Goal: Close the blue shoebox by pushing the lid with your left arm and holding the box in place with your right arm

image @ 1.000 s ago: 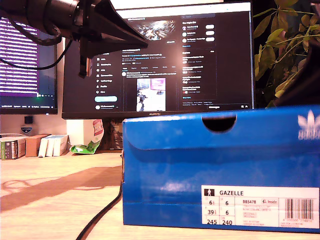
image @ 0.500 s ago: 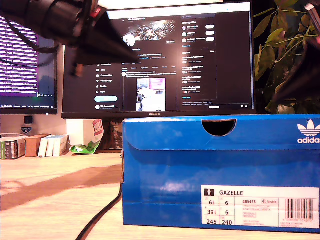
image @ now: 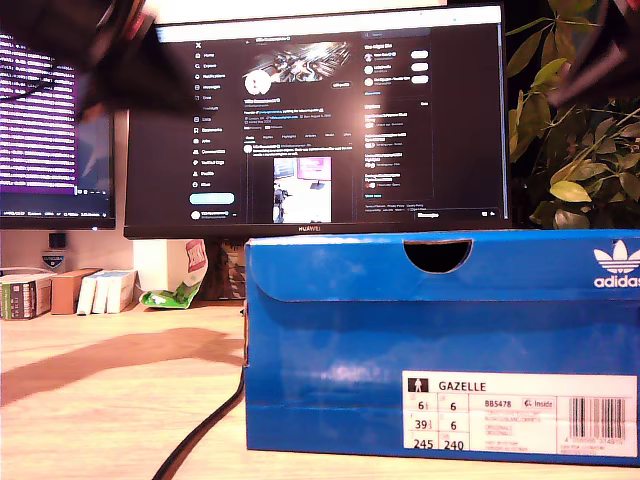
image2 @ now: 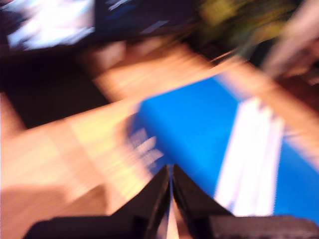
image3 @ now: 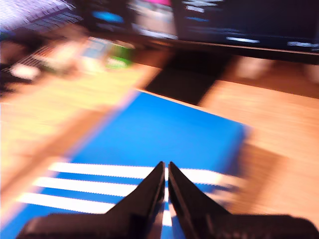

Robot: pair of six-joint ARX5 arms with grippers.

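Note:
The blue shoebox (image: pixel 440 330) stands on the wooden desk with its lid down flat, size label facing the exterior camera. A blurred dark arm (image: pixel 110 50) is high at the exterior view's left. Another arm (image: pixel 600 50) is at the exterior view's upper right; both are above the box and clear of it. In the blurred first wrist view, my first gripper (image2: pixel 171 172) is shut and empty over the striped lid (image2: pixel 199 124). My second gripper (image3: pixel 166 167) is also shut and empty, hovering above the lid (image3: pixel 159 134). I cannot tell which arm is which.
A monitor (image: pixel 320 120) stands behind the box, with a second screen (image: pixel 50 120) at the exterior view's left. A plant (image: pixel 580 150) is behind the box at the right. A black cable (image: pixel 200 430) runs along the desk beside the box. Small boxes (image: pixel 60 290) line the back left.
The lid's raised end dropped flat onto the box. Both arms then lifted upward and outward, away from the box, toward the exterior view's top corners.

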